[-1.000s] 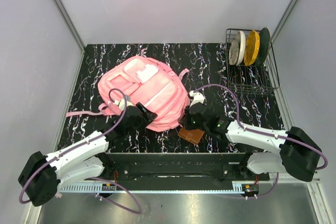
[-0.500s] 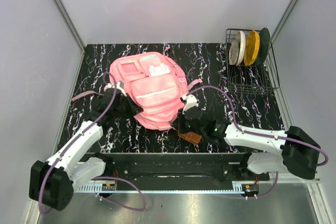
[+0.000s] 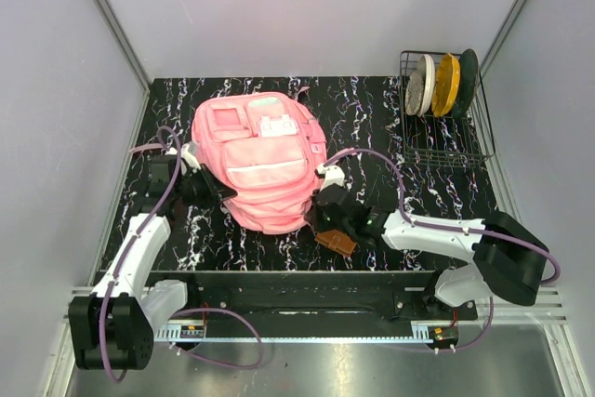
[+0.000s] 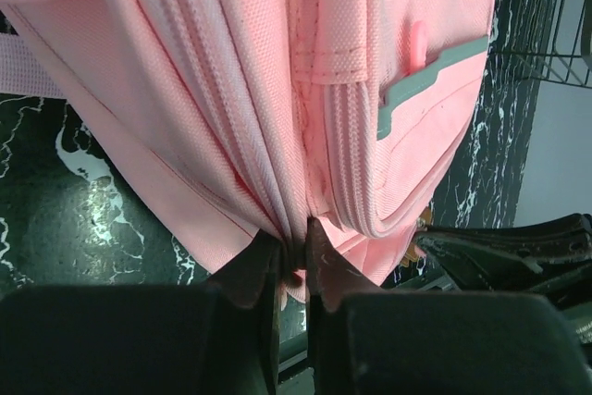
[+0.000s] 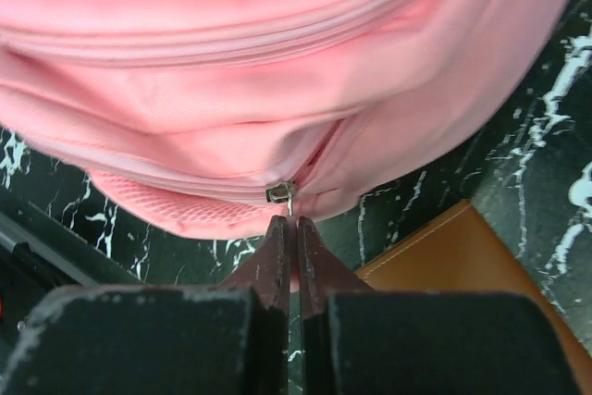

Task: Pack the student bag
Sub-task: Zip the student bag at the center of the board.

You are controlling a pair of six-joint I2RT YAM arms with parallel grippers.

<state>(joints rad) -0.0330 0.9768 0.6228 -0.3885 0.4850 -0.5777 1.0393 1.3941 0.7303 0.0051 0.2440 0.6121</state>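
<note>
Pinching almost fully shut, the right claw [image 5: 296,228] gripped the small metal zip tab [image 5: 282,195] at the near lower edge of the large soft pink fabric backpack [image 5: 277,90]. Its two tips stood only a sliver apart, with the tab's thin end between them. A flat tan leather-like piece [image 5: 462,270] lay on the black white-veined desk [image 5: 518,173] just beside that claw. It was cut off by the picture's edge and too plain to identify.

The left claw [image 4: 294,261] was likewise closed, clamping a fold of the backpack's side where pleated seams met; the bunched cloth hid the tips' inner faces. A grey-green trim strip [image 4: 435,71] edged a pocket beyond.

From overhead, the backpack lay front-up on the left middle of the desk. The left claw was at its left flank and the right claw at its near right corner, both largely hidden under their wrists.

Farthest right stood a wire rack [image 3: 446,151] holding a white plate [image 3: 423,84], a yellow plate [image 3: 447,84] and a dark plate [image 3: 466,81] on edge.
</note>
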